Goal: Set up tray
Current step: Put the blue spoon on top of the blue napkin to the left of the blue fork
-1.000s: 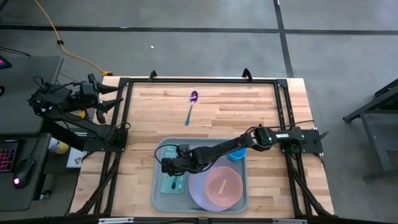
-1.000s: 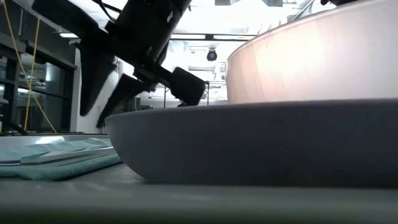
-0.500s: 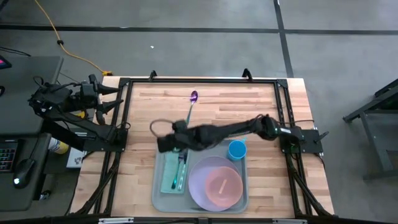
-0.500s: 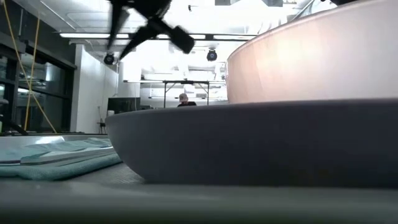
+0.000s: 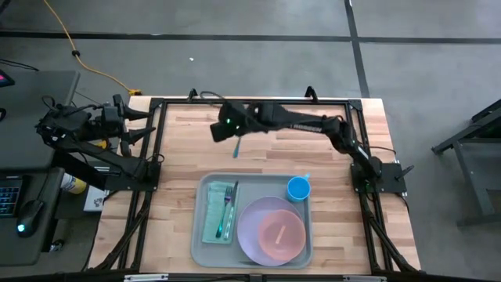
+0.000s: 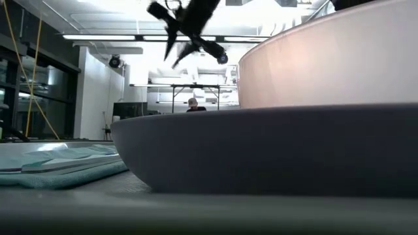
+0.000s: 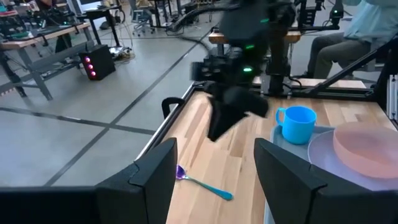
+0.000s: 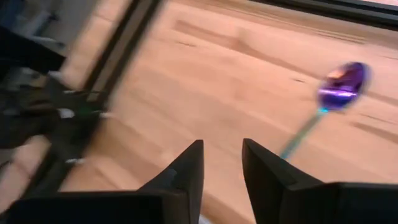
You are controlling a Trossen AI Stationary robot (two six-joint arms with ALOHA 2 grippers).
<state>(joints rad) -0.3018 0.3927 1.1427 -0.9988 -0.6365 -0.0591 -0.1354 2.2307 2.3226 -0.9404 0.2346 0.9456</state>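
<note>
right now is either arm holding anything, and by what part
Nothing is held. The right gripper hovers near the spoon with empty jaws; the left gripper waits off the table, open and empty.

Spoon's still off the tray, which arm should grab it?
Right. The right gripper hovers beside the spoon on the table's far side, fingers apart and empty. The left gripper waits off the table's left edge.

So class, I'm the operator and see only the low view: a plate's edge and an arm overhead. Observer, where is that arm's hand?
Observer: The right hand hovers over the far side of the table, above a spoon.
Operator: Is it holding anything?
Observer: No, its fingers are slightly apart and empty.
Operator: What sits in the tray?
Observer: The tray holds a napkin with a fork, a plate and a blue cup.
</note>
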